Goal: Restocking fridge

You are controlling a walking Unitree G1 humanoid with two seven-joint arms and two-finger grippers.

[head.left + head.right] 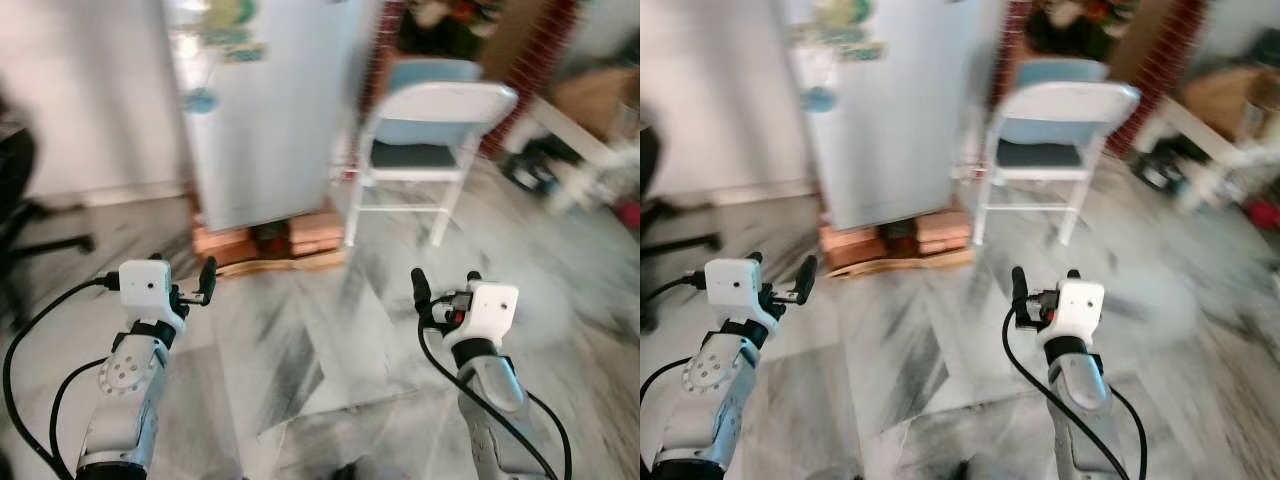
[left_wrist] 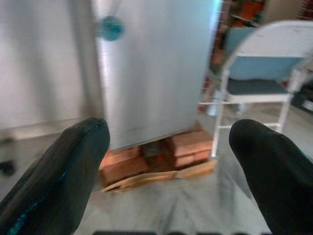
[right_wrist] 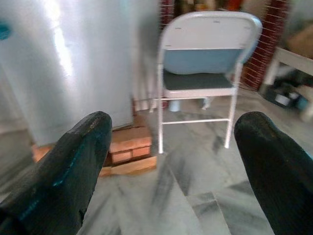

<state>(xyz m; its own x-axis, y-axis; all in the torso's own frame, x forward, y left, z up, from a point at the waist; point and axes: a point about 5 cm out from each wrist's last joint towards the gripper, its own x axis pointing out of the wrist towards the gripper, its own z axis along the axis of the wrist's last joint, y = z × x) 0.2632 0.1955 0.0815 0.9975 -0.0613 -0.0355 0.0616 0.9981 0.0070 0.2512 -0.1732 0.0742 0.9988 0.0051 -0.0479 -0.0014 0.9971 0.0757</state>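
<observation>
A tall silver fridge point(image 1: 265, 110) stands ahead with its door shut and magnets point(image 1: 222, 30) stuck near the top. It rests on red bricks and a wooden board point(image 1: 262, 245). Both arms are raised over the marble floor, well short of the fridge. My left gripper point(image 1: 181, 268) is open and holds nothing; the left wrist view looks between its fingers point(image 2: 54, 181) at the fridge point(image 2: 151, 68). My right gripper point(image 1: 447, 280) is also open and empty, and the right wrist view shows the fridge point(image 3: 68, 63) past its fingertips point(image 3: 279, 166). The pictures are blurred.
A white folding chair point(image 1: 432, 125) with a blue backrest stands just right of the fridge. A black office chair base point(image 1: 25, 225) sits at the left. Blurred clutter point(image 1: 585, 150) and a brick wall point(image 1: 535, 60) lie at the right. Grey marble floor point(image 1: 320, 340) stretches ahead.
</observation>
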